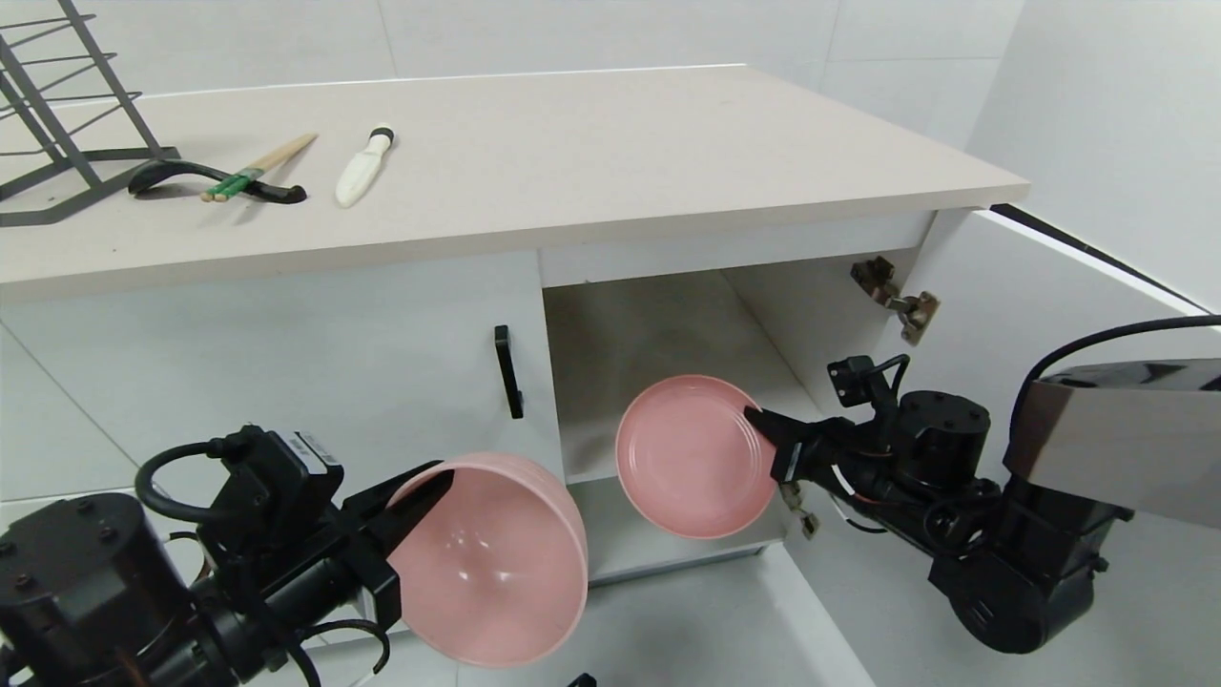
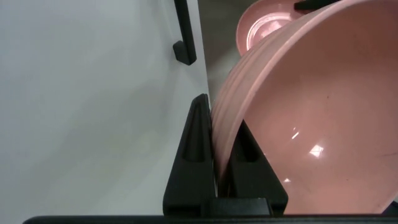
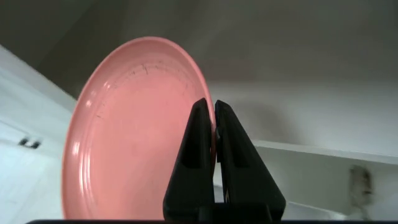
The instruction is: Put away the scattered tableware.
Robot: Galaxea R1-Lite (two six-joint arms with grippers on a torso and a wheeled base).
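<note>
While both arms hang low in front of the open cabinet, the left gripper is pinched on the rim of a pink bowl, one finger inside the wall and one outside. The bowl is tipped on its side with its hollow facing back toward the robot. It is held in the air just left of the cabinet's opening, in front of the lower corner of the closed door beside it. That door's black handle sits above the bowl, close to the opening's edge.

The right gripper is clamped on the edge of a pink plate. The plate stands nearly on edge at the cabinet's mouth, over its lower shelf; whether it is inside or just in front cannot be told. To the right of the opening a metal hinge shows by the swung-out door.

The countertop lies above the cabinet. Well to the left of the opening, a white utensil lies on it. Farther left, chopsticks rest across a black spoon, and a wire rack stands beyond them.
</note>
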